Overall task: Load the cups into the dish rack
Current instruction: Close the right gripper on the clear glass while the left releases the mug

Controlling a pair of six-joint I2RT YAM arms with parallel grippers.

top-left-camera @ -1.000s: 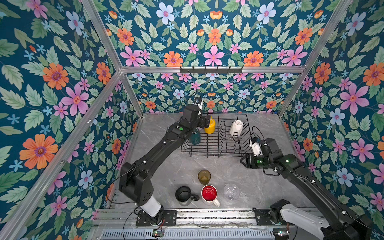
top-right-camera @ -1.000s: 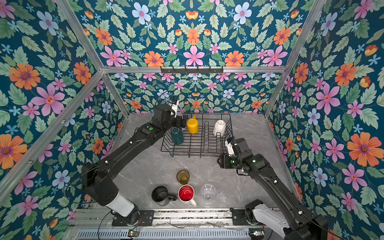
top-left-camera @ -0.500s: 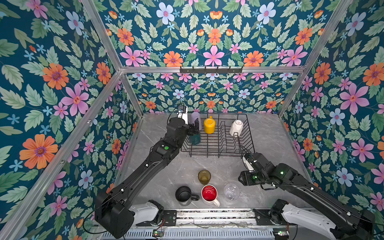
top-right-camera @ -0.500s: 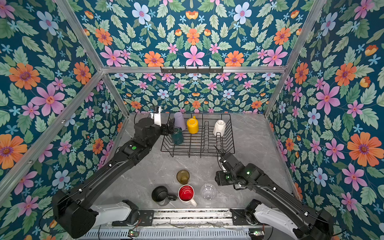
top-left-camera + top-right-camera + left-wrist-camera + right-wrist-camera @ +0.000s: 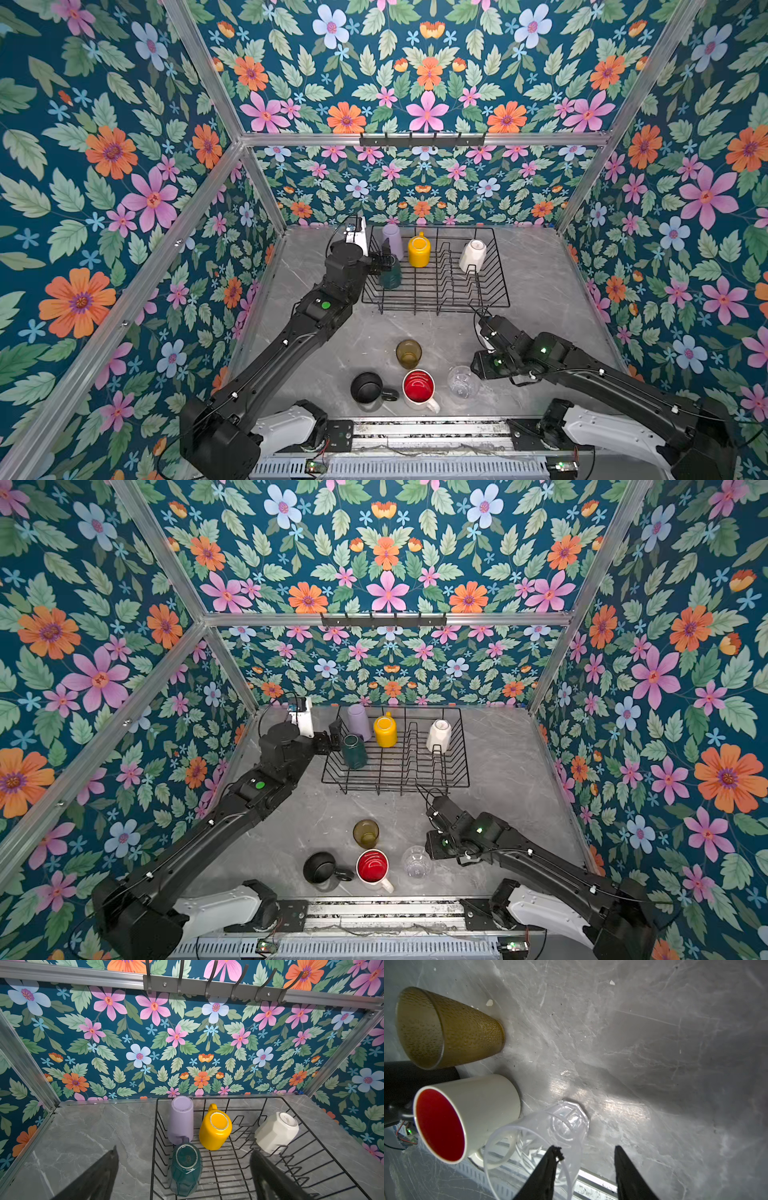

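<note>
The black wire dish rack (image 5: 436, 309) holds a lilac tumbler (image 5: 392, 241), a yellow mug (image 5: 418, 251), a cream-white mug (image 5: 473, 255) and a teal mug (image 5: 185, 1169), all mouth down. My left gripper (image 5: 184, 1149) hangs open just above the teal mug at the rack's left side, holding nothing. At the table's front stand an amber glass (image 5: 408, 353), a black mug (image 5: 366, 387), a red-inside white mug (image 5: 418, 385) and a clear glass (image 5: 566, 1122). My right gripper (image 5: 585, 1148) is open astride the clear glass's wall, one finger inside the rim, one outside and apart from it.
A row of metal hooks (image 5: 218, 987) is fixed to the back wall above the rack. Floral walls enclose the grey marble table (image 5: 540, 291) on three sides. A metal rail (image 5: 415, 432) runs along the front edge, just in front of the four front cups.
My left arm has drawn back from over the rack to its left edge, still open. My right arm has dropped from the rack's front corner to the clear glass, jaws narrowing.
</note>
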